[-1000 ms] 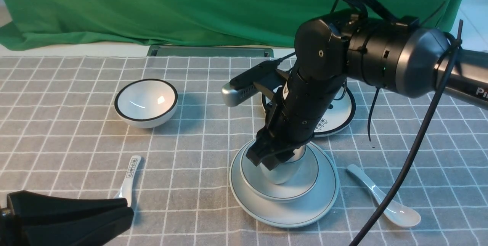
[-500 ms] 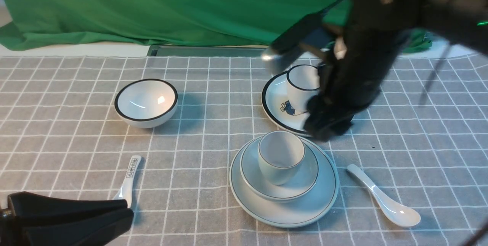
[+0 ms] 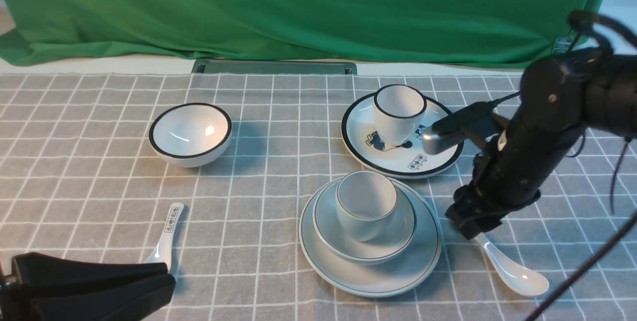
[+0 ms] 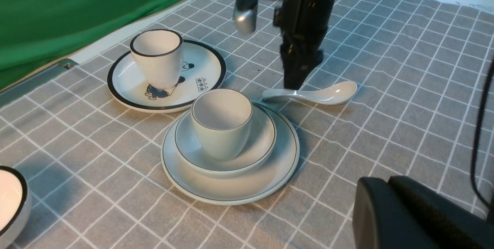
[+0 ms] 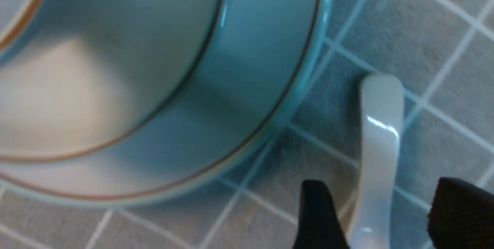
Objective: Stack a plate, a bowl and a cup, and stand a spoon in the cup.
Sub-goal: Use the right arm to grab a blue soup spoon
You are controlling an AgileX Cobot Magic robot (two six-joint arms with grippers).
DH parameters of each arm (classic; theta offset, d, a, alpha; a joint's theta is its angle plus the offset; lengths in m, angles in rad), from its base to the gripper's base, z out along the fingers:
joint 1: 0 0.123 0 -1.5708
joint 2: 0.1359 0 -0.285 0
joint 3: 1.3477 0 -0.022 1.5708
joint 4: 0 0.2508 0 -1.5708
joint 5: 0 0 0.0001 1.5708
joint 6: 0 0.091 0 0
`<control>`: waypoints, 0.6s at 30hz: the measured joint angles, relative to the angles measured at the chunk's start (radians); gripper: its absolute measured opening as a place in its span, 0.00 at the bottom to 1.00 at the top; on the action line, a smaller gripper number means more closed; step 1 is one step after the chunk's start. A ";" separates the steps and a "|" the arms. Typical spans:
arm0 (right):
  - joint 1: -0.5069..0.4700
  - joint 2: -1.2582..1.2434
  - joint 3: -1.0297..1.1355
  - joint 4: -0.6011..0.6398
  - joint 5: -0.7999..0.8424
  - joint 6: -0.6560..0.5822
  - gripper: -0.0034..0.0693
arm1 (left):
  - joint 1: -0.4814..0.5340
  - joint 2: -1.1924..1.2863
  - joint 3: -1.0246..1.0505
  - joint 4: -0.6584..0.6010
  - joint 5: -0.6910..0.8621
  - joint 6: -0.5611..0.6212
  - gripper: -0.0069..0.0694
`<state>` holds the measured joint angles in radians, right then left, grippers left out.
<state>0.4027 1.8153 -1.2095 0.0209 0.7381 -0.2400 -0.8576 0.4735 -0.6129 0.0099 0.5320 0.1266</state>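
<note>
Plain spoon point(image 3: 512, 272) straddled by released right hand point(image 3: 472, 229), left hand point(image 3: 168, 277) clenched, two plates point(image 3: 398, 277) point(image 3: 393, 160), two bowls point(image 3: 400, 234) point(image 3: 190, 134), two cups point(image 3: 366, 206) point(image 3: 398, 109), two spoons point(image 3: 166, 237)

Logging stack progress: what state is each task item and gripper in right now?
plate: flat, bottom of the stack.
bowl: upright, sitting on the plate.
cup: upright in the bowl, empty.
spoon: lying flat beside the plate, ungripped.
right gripper: open, straddling the spoon's handle.
left gripper: shut, holding nothing.
</note>
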 joint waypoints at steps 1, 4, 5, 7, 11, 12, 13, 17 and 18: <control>-0.001 0.019 -0.002 -0.001 -0.010 -0.006 0.62 | 0.000 0.000 0.000 0.000 -0.002 0.000 0.10; -0.011 0.064 -0.003 -0.001 -0.034 -0.014 0.62 | 0.000 0.000 0.000 -0.010 -0.002 0.000 0.10; -0.022 0.089 -0.003 -0.001 -0.045 -0.015 0.62 | 0.000 0.000 0.000 -0.010 -0.002 0.000 0.10; -0.030 0.114 -0.003 -0.001 -0.049 -0.018 0.62 | 0.000 0.000 0.000 -0.015 -0.002 0.000 0.10; -0.031 0.126 -0.012 -0.001 -0.046 -0.024 0.60 | 0.000 0.000 0.000 -0.016 0.002 0.001 0.10; -0.031 0.126 -0.012 -0.001 -0.046 -0.025 0.60 | 0.000 0.000 0.000 -0.016 0.002 0.001 0.10; -0.031 0.129 -0.013 -0.001 -0.044 -0.031 0.53 | 0.000 0.000 0.000 -0.020 0.002 0.001 0.10; -0.031 0.122 -0.014 -0.001 -0.027 -0.033 0.27 | 0.000 0.000 0.000 -0.020 0.006 0.000 0.10; -0.031 0.112 -0.011 -0.001 -0.018 -0.033 0.28 | 0.000 0.000 0.000 -0.021 0.008 0.000 0.10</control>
<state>0.3722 1.9275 -1.2204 0.0196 0.7204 -0.2730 -0.8576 0.4735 -0.6129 -0.0111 0.5398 0.1266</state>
